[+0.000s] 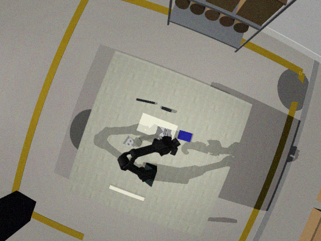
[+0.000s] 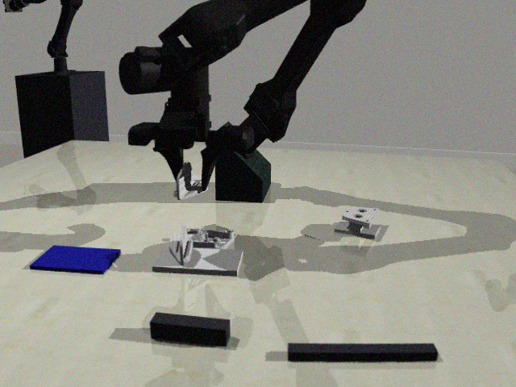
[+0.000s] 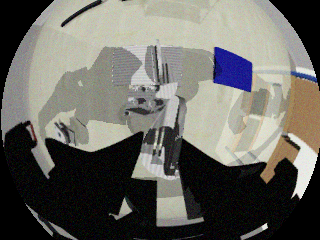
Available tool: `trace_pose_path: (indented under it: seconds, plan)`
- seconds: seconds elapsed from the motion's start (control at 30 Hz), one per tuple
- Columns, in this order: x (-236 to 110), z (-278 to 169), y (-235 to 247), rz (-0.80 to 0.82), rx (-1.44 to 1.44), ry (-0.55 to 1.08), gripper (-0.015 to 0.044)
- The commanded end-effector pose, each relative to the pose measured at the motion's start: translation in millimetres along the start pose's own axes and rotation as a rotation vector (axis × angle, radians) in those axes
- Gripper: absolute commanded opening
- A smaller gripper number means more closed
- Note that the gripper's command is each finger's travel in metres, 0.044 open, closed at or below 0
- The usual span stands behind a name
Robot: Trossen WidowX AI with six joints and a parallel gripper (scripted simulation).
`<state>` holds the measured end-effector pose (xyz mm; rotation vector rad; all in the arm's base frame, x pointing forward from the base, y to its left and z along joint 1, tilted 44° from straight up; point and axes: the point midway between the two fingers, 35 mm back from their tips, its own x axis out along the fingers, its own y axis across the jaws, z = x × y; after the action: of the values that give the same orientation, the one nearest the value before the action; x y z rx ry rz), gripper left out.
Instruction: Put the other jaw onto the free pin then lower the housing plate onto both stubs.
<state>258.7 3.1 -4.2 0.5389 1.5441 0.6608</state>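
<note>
My gripper (image 2: pixel 191 185) (image 3: pixel 159 138) is shut on a loose grey-and-white jaw (image 2: pixel 181 183) (image 3: pixel 171 122), with its pale face hanging down. It holds the jaw in the air above and behind the grey ribbed base plate (image 2: pixel 225 265) (image 3: pixel 122 67). The other jaw (image 2: pixel 180 248) (image 3: pixel 155 65) stands on the base plate with its finger upright. Grey gear parts (image 2: pixel 208 238) lie behind it. The free pin and tooth contact are too small and shadowed to tell. The white housing plate (image 2: pixel 366 216) (image 1: pixel 129 141), with two holes, sits apart on a small stand.
A flat blue plate (image 1: pixel 185 135) (image 2: pixel 75 259) (image 3: pixel 232 69) lies beside the base plate. A short black block (image 1: pixel 166 109) (image 2: pixel 189 330) and a long black bar (image 1: pixel 145 101) (image 2: pixel 362 352) lie on the far side from the arm. The arm's dark mount (image 2: pixel 241 179) stands behind the base plate.
</note>
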Motion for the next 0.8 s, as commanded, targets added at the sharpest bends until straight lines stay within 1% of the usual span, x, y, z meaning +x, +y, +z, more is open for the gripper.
trace_pose_path:
  seconds: [0.0, 0.77]
  plan:
    - [-1, 8, 5, -0.003, -0.001, 0.001, 0.0134]
    - [-1, 60, 55, 0.000, -0.003, -0.002, 0.0134]
